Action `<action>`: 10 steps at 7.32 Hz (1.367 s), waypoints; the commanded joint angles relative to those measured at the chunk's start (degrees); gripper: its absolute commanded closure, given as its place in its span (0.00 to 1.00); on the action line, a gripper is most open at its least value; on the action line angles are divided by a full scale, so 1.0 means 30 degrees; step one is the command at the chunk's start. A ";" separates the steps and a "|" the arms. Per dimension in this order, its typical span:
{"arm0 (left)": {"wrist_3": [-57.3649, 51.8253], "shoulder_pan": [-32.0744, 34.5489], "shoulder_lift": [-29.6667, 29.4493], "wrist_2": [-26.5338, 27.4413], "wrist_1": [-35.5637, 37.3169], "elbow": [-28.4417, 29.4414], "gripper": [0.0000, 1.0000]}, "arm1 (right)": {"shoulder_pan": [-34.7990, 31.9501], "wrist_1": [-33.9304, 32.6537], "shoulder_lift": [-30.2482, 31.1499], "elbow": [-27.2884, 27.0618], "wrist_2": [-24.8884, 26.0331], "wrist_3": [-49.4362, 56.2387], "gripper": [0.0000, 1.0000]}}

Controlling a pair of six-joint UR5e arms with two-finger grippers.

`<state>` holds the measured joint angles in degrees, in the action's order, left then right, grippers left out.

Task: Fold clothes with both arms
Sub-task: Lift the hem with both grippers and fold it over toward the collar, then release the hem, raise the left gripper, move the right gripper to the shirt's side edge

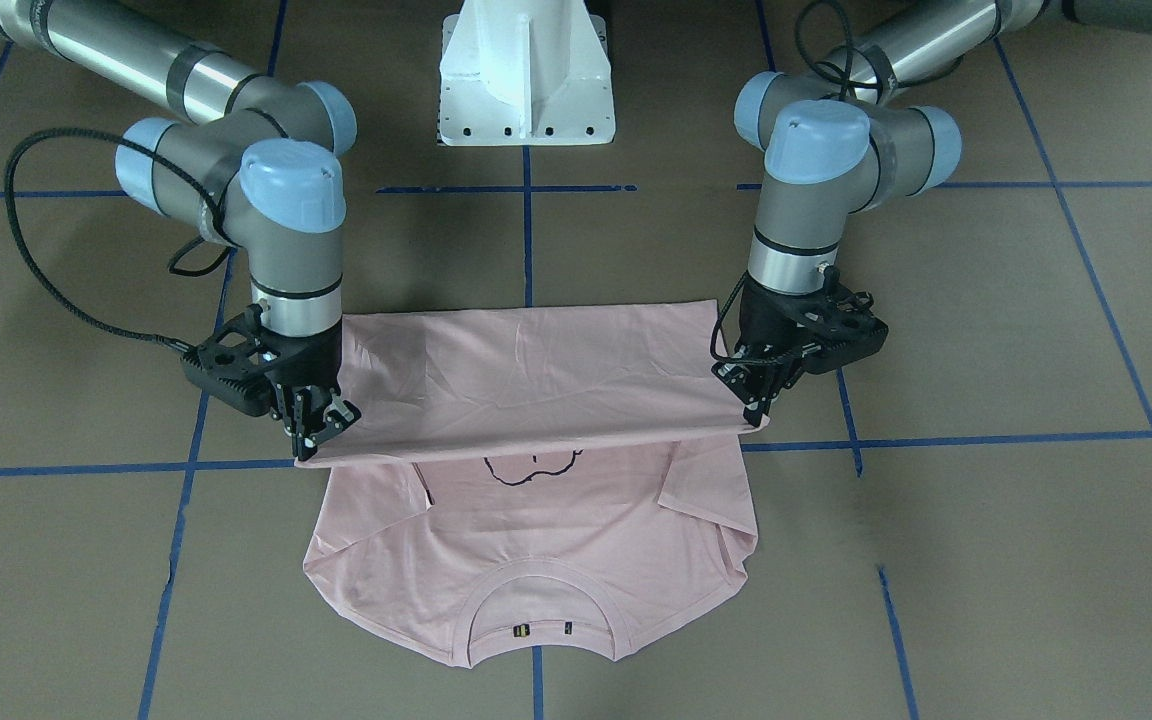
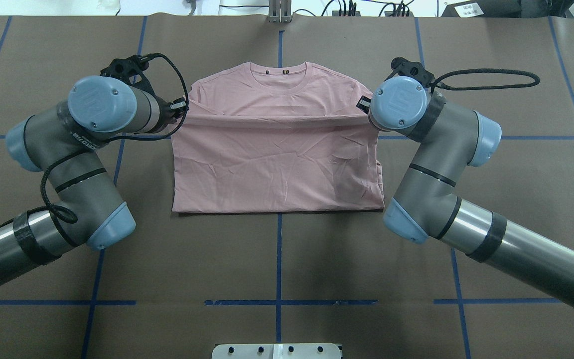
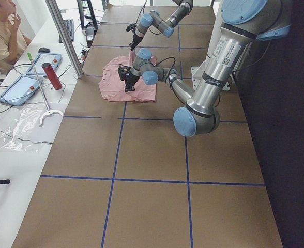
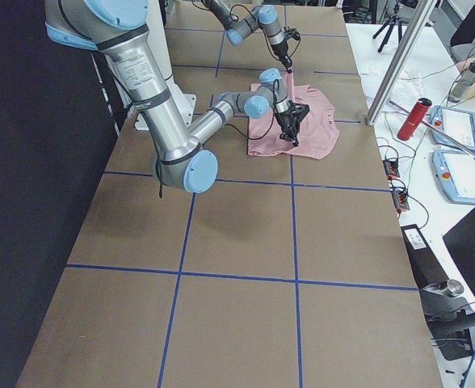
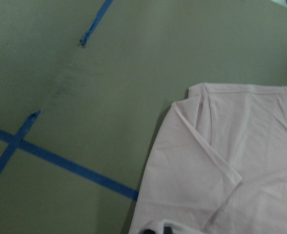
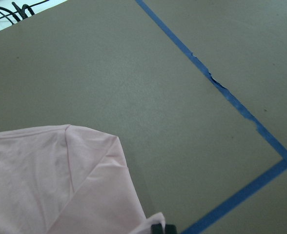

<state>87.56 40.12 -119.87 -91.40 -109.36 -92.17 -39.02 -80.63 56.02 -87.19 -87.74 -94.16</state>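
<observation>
The pale pink T-shirt (image 1: 536,530) lies on the brown table with its ribbed collar (image 1: 541,600) at the far side from the robot and its sleeves tucked in. Its lower half is raised and drawn over the chest as a taut flap (image 2: 277,164), so only the top of the black drawing (image 1: 531,468) shows. My left gripper (image 1: 756,415) is shut on one corner of the raised hem. My right gripper (image 1: 321,435) is shut on the other corner. Both wrist views look down on a folded sleeve edge (image 5: 216,161) (image 6: 85,170) and bare table.
The white pedestal base (image 1: 526,75) stands behind the shirt. Blue tape lines (image 2: 279,259) grid the table. Beyond the far edge, a side desk holds a red bottle (image 3: 52,76) and tablets, with a seated person (image 3: 4,36) beside it and a metal pole (image 3: 64,36).
</observation>
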 commanded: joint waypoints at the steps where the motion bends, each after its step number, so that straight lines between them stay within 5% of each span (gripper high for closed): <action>1: -0.0006 0.0220 -0.1839 0.1313 -0.0692 0.3341 1.00 | -0.0701 0.1386 -0.2079 0.3353 -0.0489 0.0216 1.00; 4: 0.0023 0.0220 -0.2115 0.1346 -0.3530 0.5349 1.00 | -0.1084 0.1416 -0.2793 0.4861 -0.0547 0.1007 1.00; 8: 0.0024 0.0220 -0.2086 0.1317 -0.4179 0.5588 0.98 | -0.1084 0.1416 -0.3438 0.5621 -0.0518 0.1095 1.00; 9: 0.0052 0.0249 -0.2027 0.1317 -0.4210 0.5588 0.97 | -0.1084 0.1416 -0.3439 0.5653 -0.0518 0.1182 0.85; 10: 0.0024 0.0250 -0.2027 0.1288 -0.4240 0.5588 0.90 | -0.1055 0.1416 -0.3468 0.5654 -0.0518 0.1415 0.01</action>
<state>87.68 40.84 -126.02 -87.47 -121.86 -75.43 -42.26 -76.38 45.76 -70.37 -89.30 -90.55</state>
